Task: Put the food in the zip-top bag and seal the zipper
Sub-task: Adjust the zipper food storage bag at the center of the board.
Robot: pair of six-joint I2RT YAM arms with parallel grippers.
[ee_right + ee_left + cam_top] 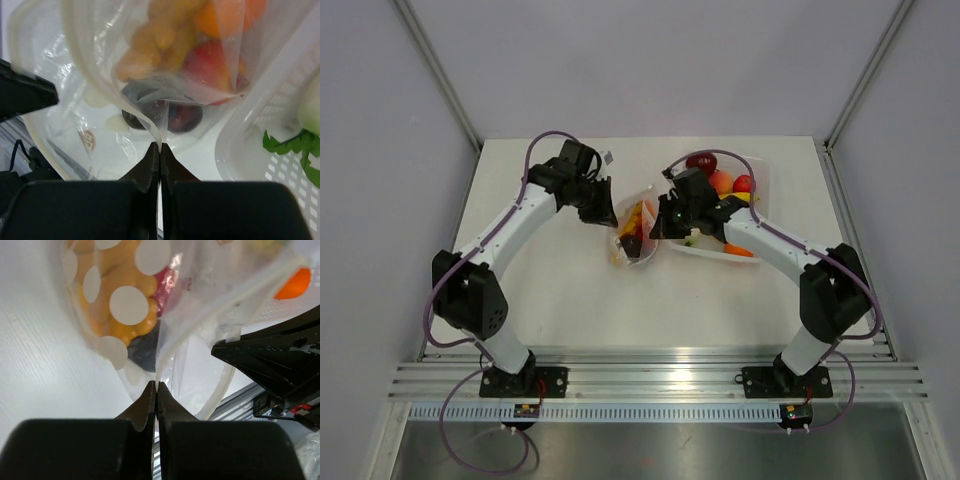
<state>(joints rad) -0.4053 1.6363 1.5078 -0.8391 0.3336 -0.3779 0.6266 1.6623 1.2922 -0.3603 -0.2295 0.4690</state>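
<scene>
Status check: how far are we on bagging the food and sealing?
Partly done: the zip-top bag already holds yellow bananas, a red piece and a dark purple piece. In hand: left gripper and right gripper are each shut on a bag edge. Remaining: red fruits and a leafy green piece sit in the white tray; I can't tell whether the zipper is sealed.

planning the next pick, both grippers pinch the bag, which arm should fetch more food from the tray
Probably right: the tray with leftover food sits beside the right gripper, away from the left gripper, which could hold the bag.
</scene>
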